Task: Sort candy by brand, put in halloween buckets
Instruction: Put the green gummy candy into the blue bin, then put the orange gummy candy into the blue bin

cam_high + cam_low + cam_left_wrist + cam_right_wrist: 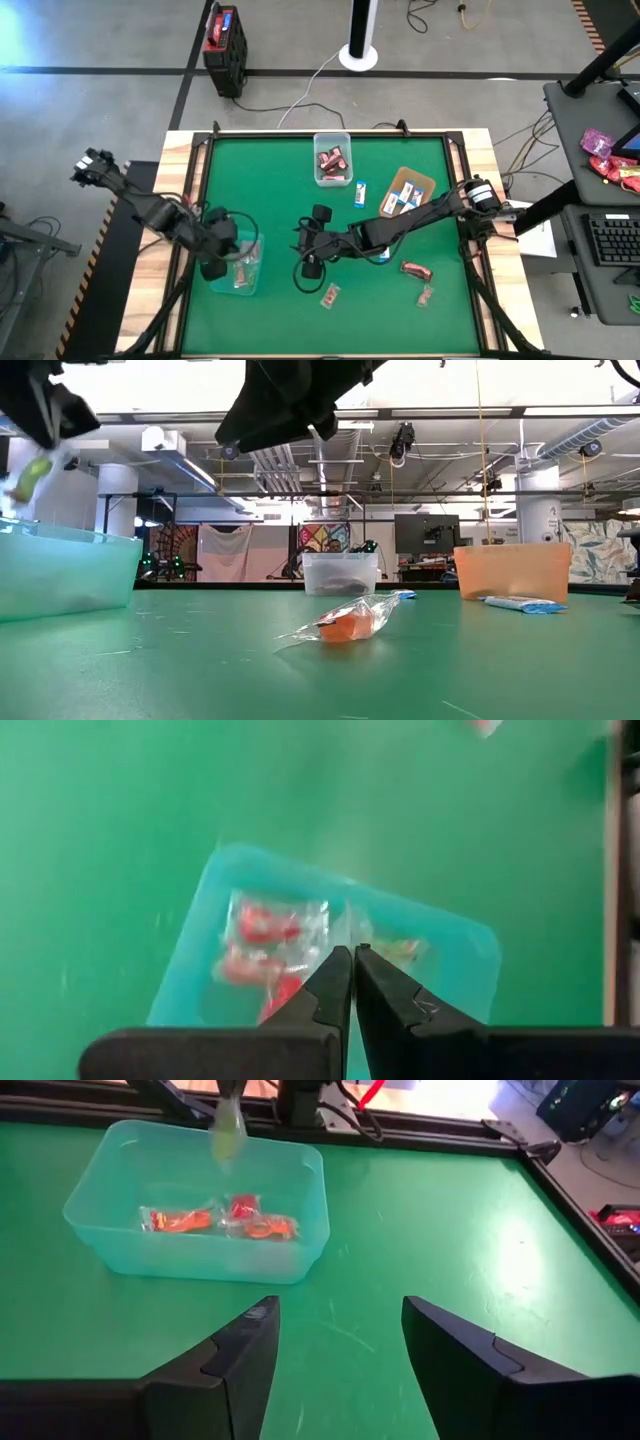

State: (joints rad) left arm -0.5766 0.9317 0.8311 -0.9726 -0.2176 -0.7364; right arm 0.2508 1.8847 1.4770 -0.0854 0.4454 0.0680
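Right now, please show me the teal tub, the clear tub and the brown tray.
teal tub (110,1245), right wrist view, front wall.
clear tub (331,181), high view, near rim.
brown tray (424,183), high view, bare floor.

Left gripper (352,960): finger bases cut off by the picture's lower edge; tips cover part of the teal tub (210,930). Candy in the teal tub (262,925): blurred, wrapper print unreadable. Blue-and-white candy in the brown tray (404,196): too small to count.

Overhead, table-level and both wrist cameras all see the teal tub (243,265).
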